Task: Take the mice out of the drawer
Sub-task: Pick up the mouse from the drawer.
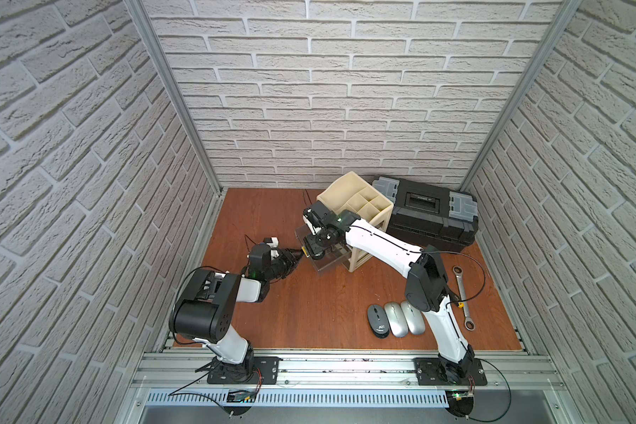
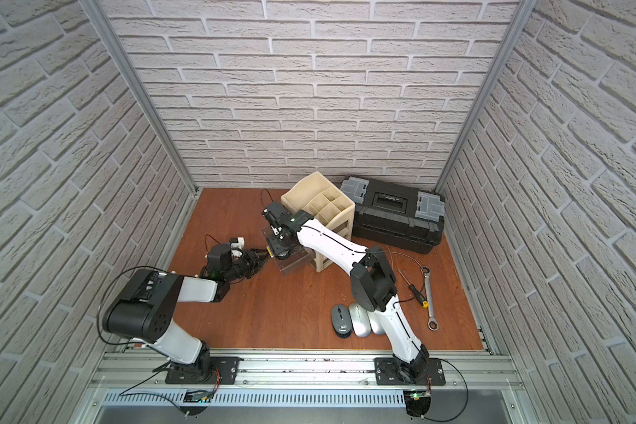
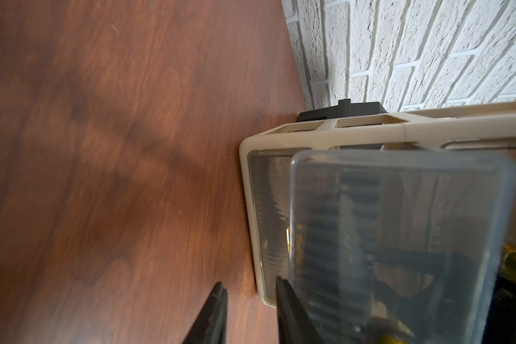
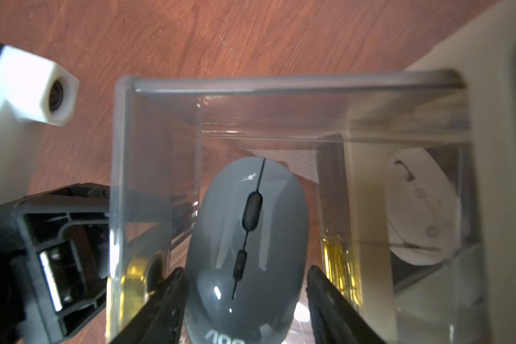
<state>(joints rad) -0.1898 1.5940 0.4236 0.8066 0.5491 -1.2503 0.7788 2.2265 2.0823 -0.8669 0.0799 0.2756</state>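
Toolbox [image 1: 430, 216]: black, lid shut, behind the right claw and past the organiser.

Organiser [image 1: 360, 214]: beige, open compartments on top, just behind the right claw.

Clear drawer [image 4: 280, 83]: stands out of the organiser's frame, directly under the right claw.

Right claw [image 4: 243, 271]: points down into the drawer with its jaws wide. One finger is on each side of the logo end of a dark grey mouse [image 4: 248, 226], which lies in the drawer. A sliver of gap shows at one finger; contact at the other cannot be told. Not clamped.

Left claw [image 3: 248, 281]: at the drawer's front, with its jaws partly parted. Only table shows between the tips, and one finger [image 3: 292, 306] lies along the drawer's front corner. Contact there is unconfirmed.

White mouse [image 4: 420, 208]: beyond the right claw's tips, seen through clear plastic inside the frame; which drawer it is in cannot be told.

On the table, well apart from both claws, toward the right arm's base: second dark grey mouse [image 1: 379, 320], silver mouse [image 1: 396, 318] and further silver mouse [image 1: 412, 317], side by side.

Wrench [image 1: 462, 297]: well to the right claw's right, on the table.
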